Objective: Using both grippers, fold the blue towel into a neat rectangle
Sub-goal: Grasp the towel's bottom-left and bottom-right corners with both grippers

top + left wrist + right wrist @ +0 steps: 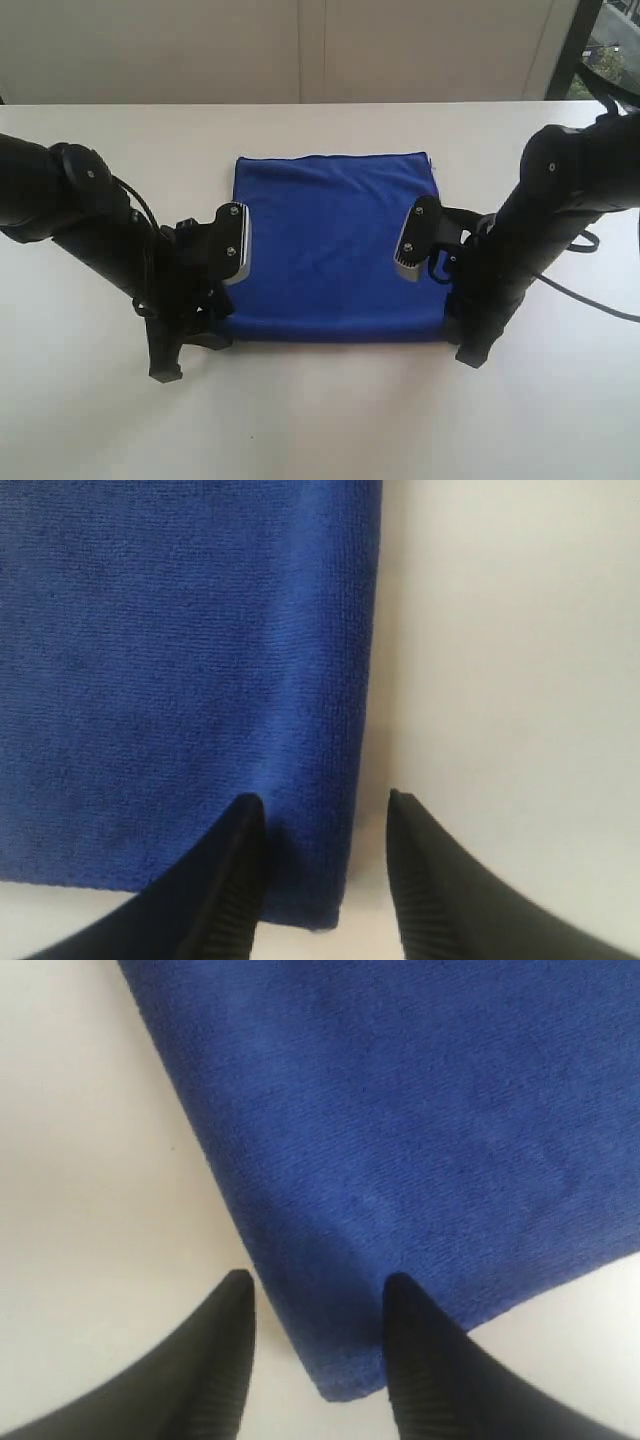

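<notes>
**Exterior view.** The blue towel (330,240) lies flat, a near-square sheet. White table (320,430) shows bare on every side of it. You have the left gripper (190,355) at the towel's near left corner and the right gripper (460,345) at its near right corner. Both point down, and their jaw width is hard to read from here.

**Left wrist view.** Your left gripper (320,810) stands open. One finger is over the cloth and the other over bare table, with the towel's side hem and corner in the gap. Nothing is clamped.

**Right wrist view.** Your right gripper (315,1290) is likewise open, straddling the towel's other near corner and holding nothing. The corner looks thick here, possibly layered.

**Step in hand (judgement).** This reads as the corner pick-up for a fold.

**Next move (judgement).** Close both jaws together and catch every layer. Then lift evenly, so the near edge travels square toward the towel's far edge.

**What each view adds.** Only the exterior view gives you the towel's whole outline and both arms at once. Only the wrist views show the finger gaps and where the hems sit in them.
</notes>
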Action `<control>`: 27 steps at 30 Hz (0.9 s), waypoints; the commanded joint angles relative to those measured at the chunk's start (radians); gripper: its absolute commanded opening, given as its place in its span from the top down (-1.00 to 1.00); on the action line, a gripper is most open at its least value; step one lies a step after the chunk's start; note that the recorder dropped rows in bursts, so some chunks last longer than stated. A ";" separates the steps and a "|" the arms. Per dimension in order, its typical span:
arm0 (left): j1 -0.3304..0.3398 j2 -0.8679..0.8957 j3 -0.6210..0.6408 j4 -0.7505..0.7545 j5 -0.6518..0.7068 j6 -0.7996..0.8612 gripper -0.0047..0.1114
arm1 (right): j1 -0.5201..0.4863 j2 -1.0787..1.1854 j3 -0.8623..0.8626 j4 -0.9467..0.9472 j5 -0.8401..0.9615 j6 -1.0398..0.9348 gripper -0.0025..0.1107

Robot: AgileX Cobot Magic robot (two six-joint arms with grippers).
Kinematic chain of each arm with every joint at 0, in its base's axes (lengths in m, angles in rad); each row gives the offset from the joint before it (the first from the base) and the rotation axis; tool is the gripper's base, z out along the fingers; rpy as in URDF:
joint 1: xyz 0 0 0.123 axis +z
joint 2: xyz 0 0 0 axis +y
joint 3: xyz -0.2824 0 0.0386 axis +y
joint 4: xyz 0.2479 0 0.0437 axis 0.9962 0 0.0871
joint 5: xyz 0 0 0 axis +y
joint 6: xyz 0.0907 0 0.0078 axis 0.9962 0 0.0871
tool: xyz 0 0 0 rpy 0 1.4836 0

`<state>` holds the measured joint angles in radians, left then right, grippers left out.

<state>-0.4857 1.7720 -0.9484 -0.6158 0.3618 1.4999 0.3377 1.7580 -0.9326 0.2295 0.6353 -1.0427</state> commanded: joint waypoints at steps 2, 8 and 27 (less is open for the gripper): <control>-0.005 0.014 0.006 -0.024 0.007 0.006 0.13 | 0.001 0.010 0.018 -0.003 -0.051 -0.028 0.22; -0.005 0.015 0.006 -0.024 0.007 0.006 0.14 | 0.001 0.063 0.018 -0.003 -0.049 -0.028 0.22; -0.005 0.015 0.006 -0.022 0.011 0.006 0.90 | 0.001 0.024 0.015 -0.023 -0.031 -0.028 0.43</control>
<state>-0.4857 1.7856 -0.9484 -0.6242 0.3533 1.5039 0.3377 1.7966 -0.9222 0.2142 0.5977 -1.0596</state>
